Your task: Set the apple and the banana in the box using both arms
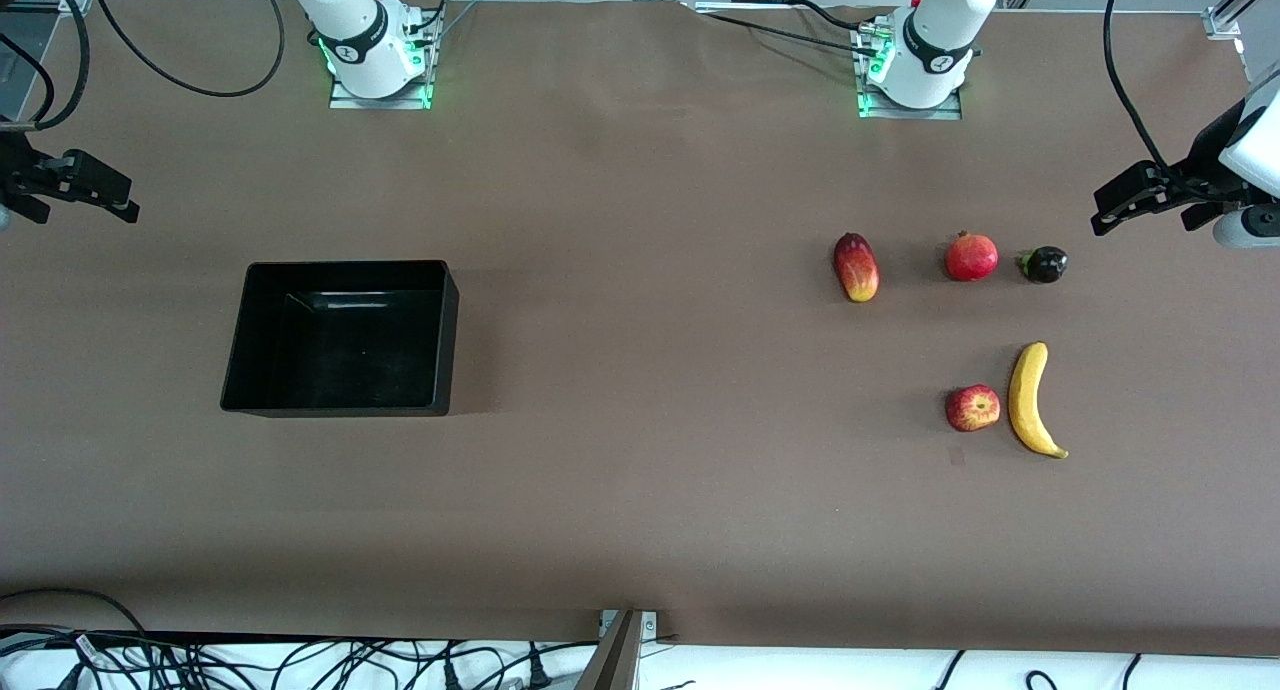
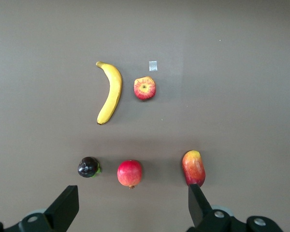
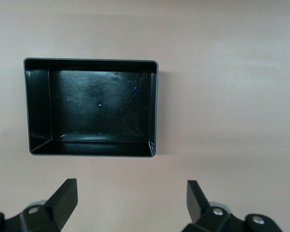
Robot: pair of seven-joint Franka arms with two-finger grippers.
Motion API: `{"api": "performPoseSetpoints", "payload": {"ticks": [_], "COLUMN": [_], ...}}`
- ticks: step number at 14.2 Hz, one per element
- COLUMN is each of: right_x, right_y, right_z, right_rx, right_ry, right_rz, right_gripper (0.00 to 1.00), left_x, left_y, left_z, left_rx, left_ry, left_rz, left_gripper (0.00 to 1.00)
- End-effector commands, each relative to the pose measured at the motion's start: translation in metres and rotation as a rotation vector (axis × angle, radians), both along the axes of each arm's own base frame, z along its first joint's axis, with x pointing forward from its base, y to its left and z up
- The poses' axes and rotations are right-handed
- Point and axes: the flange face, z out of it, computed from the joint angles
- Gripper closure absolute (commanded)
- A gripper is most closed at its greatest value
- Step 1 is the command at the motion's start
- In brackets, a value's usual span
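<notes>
Waiting at the outset, neither arm has picked anything up yet, and the box [image 1: 340, 336] sits empty toward the right arm's end of the worktop. The right gripper [image 1: 75, 185] hangs over that end's edge with fingers spread wide and nothing between them. The apple [image 1: 973, 408] and the banana [image 1: 1033, 400] lie just beside each other near the left arm's end, nearer the front camera than the mango [image 1: 856, 267], the pomegranate [image 1: 971, 256] and a dark fruit [image 1: 1044, 264]. The left gripper [image 1: 1140, 198] hovers over that end's edge, likewise spread and empty. Judging from this, the left arm should descend on the banana or apple first.

Apple [image 1: 973, 408] beside banana [image 1: 1033, 400] — box [image 1: 243, 345] empty
</notes>
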Motion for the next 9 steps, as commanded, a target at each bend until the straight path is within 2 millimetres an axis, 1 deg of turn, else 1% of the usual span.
{"api": "performPoseSetpoints", "payload": {"ticks": [1,5,6,7,9], "right_x": [0.003,0.002,0.002,0.006,0.005], "right_y": [-0.001,-0.001,-0.003,-0.003,-0.003], "right_z": [0.005,0.003,0.000,-0.010,-0.012], "right_rx": [-0.016,-0.015,-0.013,-0.010,-0.005], "right_ry": [0.007,0.020,0.031,0.049,0.067], "right_rz": [-0.004,-0.007,-0.015,-0.015,-0.016], "right_gripper": [0.00,0.00,0.00,0.00,0.00], "left_x": [-0.003,-0.003,-0.003,-0.003,-0.003], "left_y": [-0.001,-0.001,-0.001,-0.001,0.000], "left_z": [0.003,0.003,0.003,0.003,0.003], "left_rx": [0.002,0.002,0.002,0.002,0.002], "left_ry": [-0.012,-0.012,-0.012,-0.012,-0.012], "left_rz": [0.004,0.004,0.004,0.004,0.005], "left_gripper": [0.00,0.00,0.00,0.00,0.00]}}
